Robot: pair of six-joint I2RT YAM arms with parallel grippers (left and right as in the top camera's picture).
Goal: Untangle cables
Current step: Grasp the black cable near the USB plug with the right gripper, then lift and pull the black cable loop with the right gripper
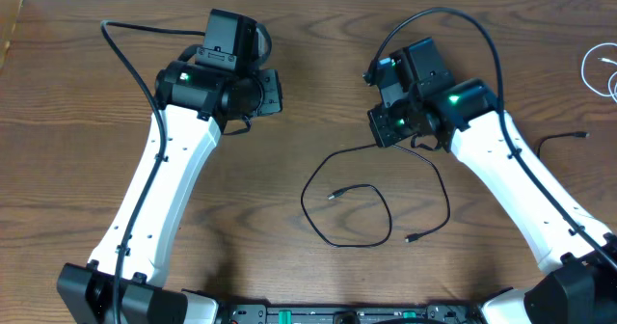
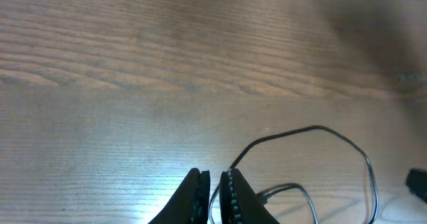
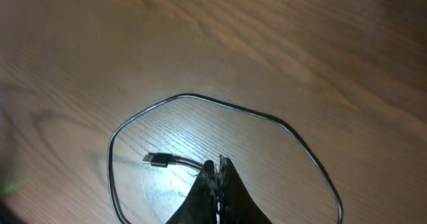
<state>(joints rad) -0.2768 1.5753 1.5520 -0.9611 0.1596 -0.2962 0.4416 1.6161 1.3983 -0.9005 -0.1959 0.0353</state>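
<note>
A thin black cable [image 1: 347,194] lies in a loose loop in the middle of the table, one plug [image 1: 334,197] inside the loop and the other plug [image 1: 411,237] to its right. My right gripper [image 1: 384,129] hovers at the loop's upper right, shut. In the right wrist view the right gripper [image 3: 219,163] shows over the loop [image 3: 200,99], and the plug's [image 3: 159,160] cord passes behind the fingers; no grip on it shows. My left gripper [image 1: 273,93] is up left, apart from the cable. The left gripper [image 2: 215,177] is shut but for a slit, and the cable [image 2: 313,128] lies beyond it.
A white cable [image 1: 600,68] lies coiled at the far right edge of the table. A second thin black cable [image 1: 564,136] lies beside the right arm. Thick black arm cables arch over both wrists. The table's front edge carries the arm bases.
</note>
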